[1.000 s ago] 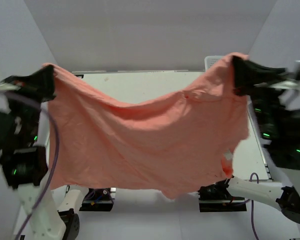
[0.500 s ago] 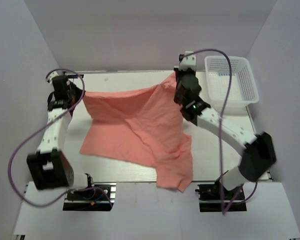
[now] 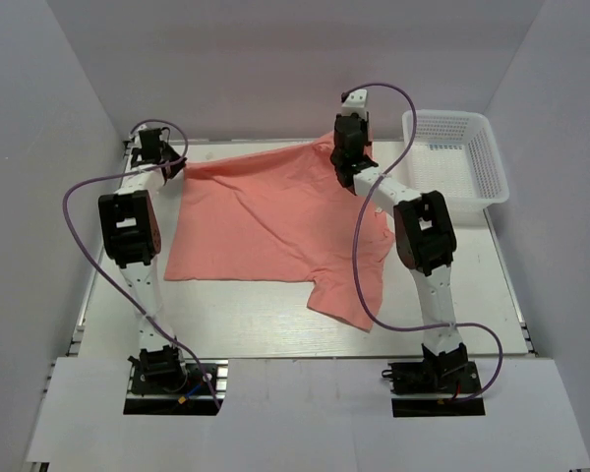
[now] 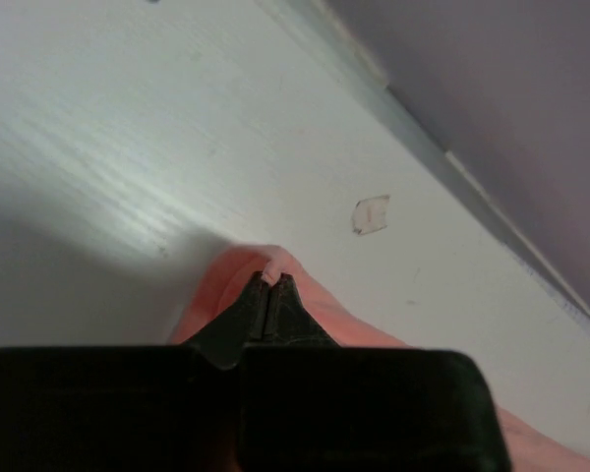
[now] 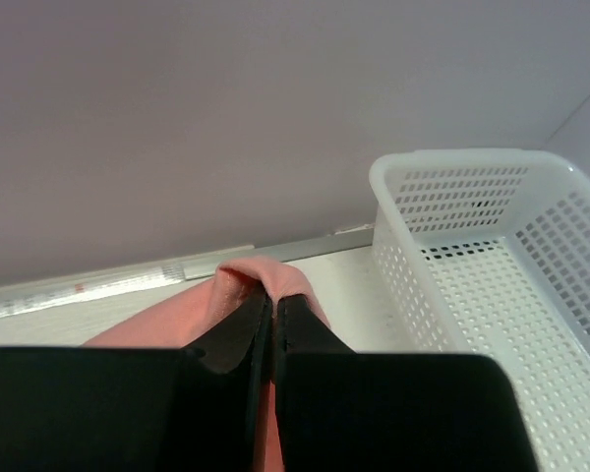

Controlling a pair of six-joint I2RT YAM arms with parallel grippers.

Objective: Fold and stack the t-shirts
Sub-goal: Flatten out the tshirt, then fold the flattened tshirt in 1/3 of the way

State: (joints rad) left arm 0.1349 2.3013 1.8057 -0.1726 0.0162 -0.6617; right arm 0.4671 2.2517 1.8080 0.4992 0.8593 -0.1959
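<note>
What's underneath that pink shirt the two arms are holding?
The shirt lies mostly spread on the white table, its far corners pinched by the left gripper and right gripper. Anything beneath the cloth is hidden.

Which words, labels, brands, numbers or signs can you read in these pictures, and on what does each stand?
No text can be read in any view.
The t-shirt: plain, no print.
The white mesh basket: no label shows.
The small pale patch on the table: looks blank.
The red mark on the rail at the table's far edge: too blurred to read.
</note>
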